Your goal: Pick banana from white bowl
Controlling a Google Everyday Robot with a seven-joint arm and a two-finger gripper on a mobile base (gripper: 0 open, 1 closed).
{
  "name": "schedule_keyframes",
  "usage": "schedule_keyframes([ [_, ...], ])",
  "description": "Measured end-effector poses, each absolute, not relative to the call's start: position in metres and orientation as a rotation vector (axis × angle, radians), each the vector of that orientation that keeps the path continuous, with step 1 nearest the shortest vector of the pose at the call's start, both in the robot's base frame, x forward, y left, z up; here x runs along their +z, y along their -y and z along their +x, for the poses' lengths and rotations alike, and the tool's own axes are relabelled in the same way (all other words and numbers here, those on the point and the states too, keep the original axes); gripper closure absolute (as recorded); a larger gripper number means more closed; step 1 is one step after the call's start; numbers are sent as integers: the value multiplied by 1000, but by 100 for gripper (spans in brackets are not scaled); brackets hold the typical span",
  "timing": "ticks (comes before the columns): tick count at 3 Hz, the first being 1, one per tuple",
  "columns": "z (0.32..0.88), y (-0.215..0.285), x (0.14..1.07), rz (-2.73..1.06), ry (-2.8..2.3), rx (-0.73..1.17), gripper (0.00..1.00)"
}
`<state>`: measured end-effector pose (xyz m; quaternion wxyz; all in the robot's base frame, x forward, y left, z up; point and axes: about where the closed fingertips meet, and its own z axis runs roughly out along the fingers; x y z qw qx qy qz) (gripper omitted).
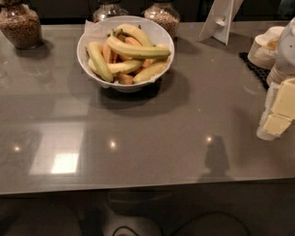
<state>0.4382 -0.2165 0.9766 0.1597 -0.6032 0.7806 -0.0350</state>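
Observation:
The white bowl [164, 38] stands at the back of the grey counter, left of centre, and holds several bananas. The banana [138, 50], long, gently curved and yellow with a greenish tinge, lies on top of the pile across the bowl, with its stem to the left. A greener, straighter banana [98, 60] lies along the bowl's left side, and shorter orange-toned pieces [109, 52] sit underneath. My gripper [278, 113], white with pale yellow parts, is at the right edge of the view. It hangs above the counter, well to the right of the bowl and away from it.
Three glass jars [18, 25] [109, 10] [162, 14] stand along the back edge. A white sign stand [220, 19] is at the back right. Stacked beige paper bowls [264, 50] sit on a black mat [255, 69] behind the gripper. The counter's front edge [138, 186] runs across the bottom.

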Motion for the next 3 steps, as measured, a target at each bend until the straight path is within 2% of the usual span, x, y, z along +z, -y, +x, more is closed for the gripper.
schedule_keyframes([
  [2, 449, 206, 978, -1710, -2165, -76, 0],
  [3, 490, 159, 987, -1657, -1969, 25, 0],
])
